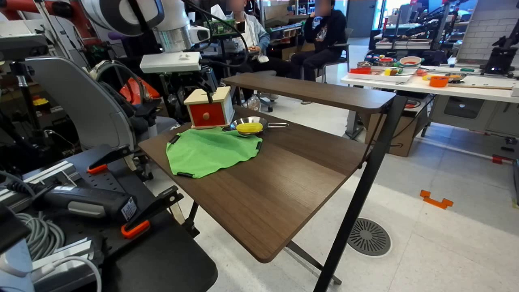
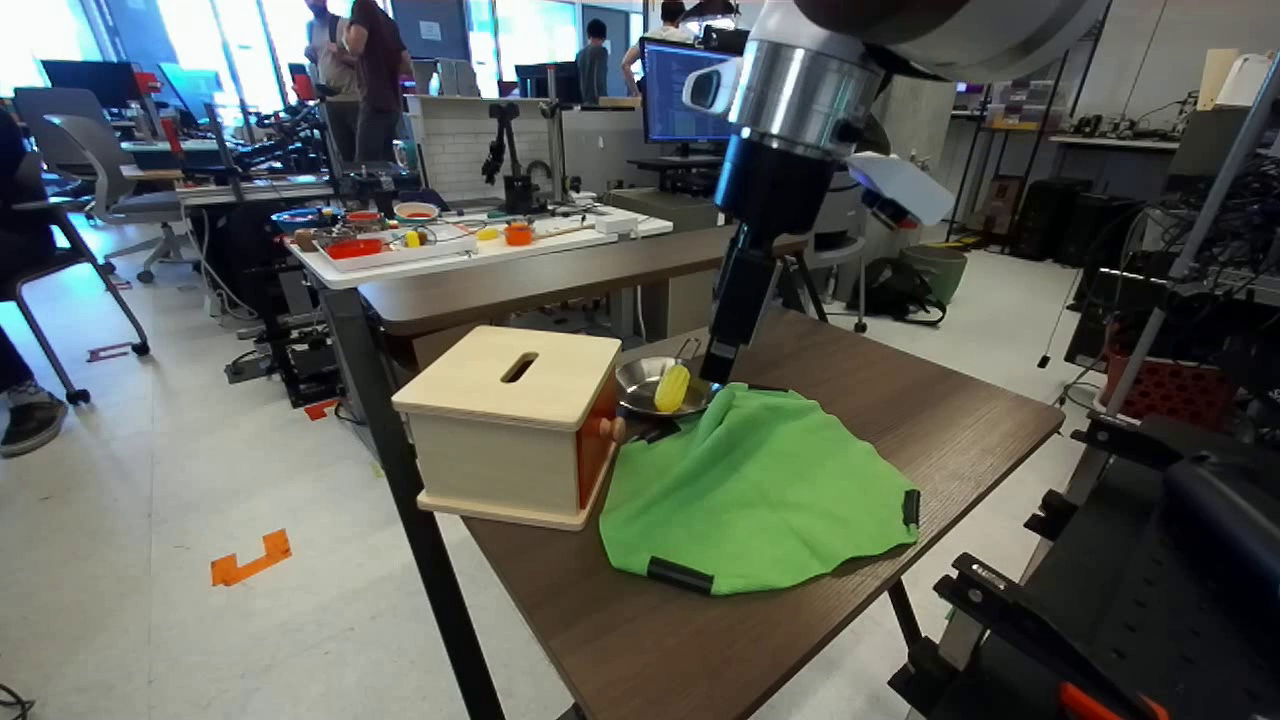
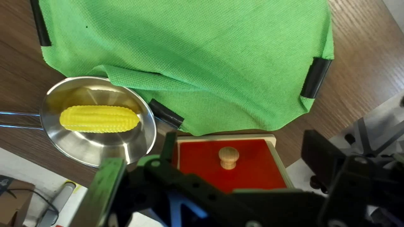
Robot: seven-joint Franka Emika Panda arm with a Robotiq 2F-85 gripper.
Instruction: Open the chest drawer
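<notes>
Plainly, your black two-fingered gripper [image 3: 240,136] was spread, grasping nothing; the boxy, red-fronted pale wooden chest [image 2: 500,455] sat on the brown wooden table [image 1: 267,190]. You likely needed to centre on its round wooden knob [image 3: 228,154], clamp, then pull straight.

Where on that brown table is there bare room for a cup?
In an exterior view, the brown wooden tabletop is bare from the green cloth to the rounded corner nearest the camera; the raised brown shelf looks bare too. It's crowded where the pale wooden red-fronted chest, round steel pan and cloth sit close together, near the black end effector.
</notes>
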